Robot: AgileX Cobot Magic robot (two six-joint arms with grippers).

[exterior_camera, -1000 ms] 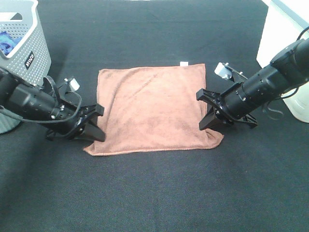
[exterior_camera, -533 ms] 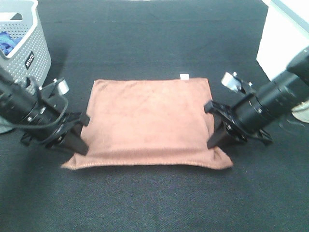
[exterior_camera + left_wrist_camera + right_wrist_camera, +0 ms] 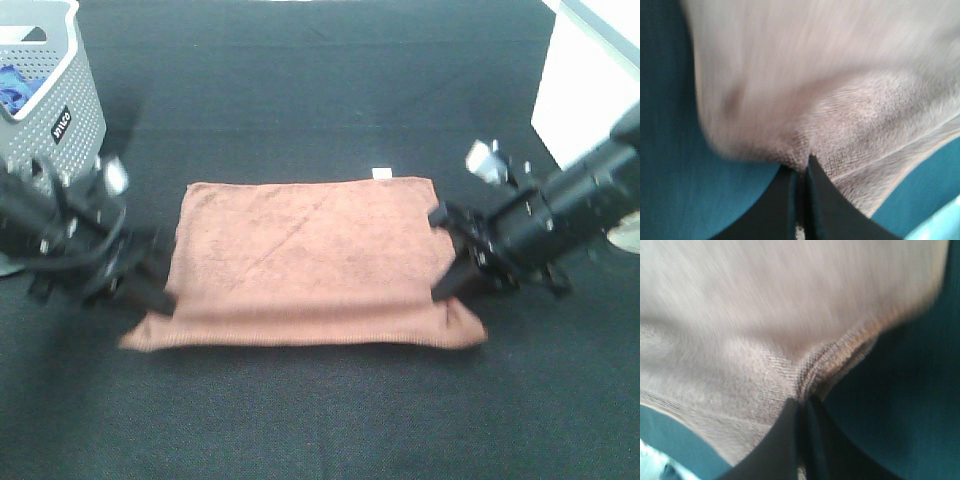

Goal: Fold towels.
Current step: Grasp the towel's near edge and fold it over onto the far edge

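The reddish-brown towel lies spread on the black table, its white tag at the far edge. My left gripper is shut on the towel's near-left corner and holds it slightly raised. My right gripper is shut on the near-right corner, also raised. The near edge hangs stretched between them. In the left wrist view the fingers pinch the cloth. In the right wrist view the fingers pinch the cloth.
A grey perforated basket holding a blue cloth stands at the far left. A white object stands at the far right. The black table surface extends in front of the towel.
Both grippers have closed on the near corners, lifted them and moved apart and towards the near side. The towel has been pulled wider and flatter.
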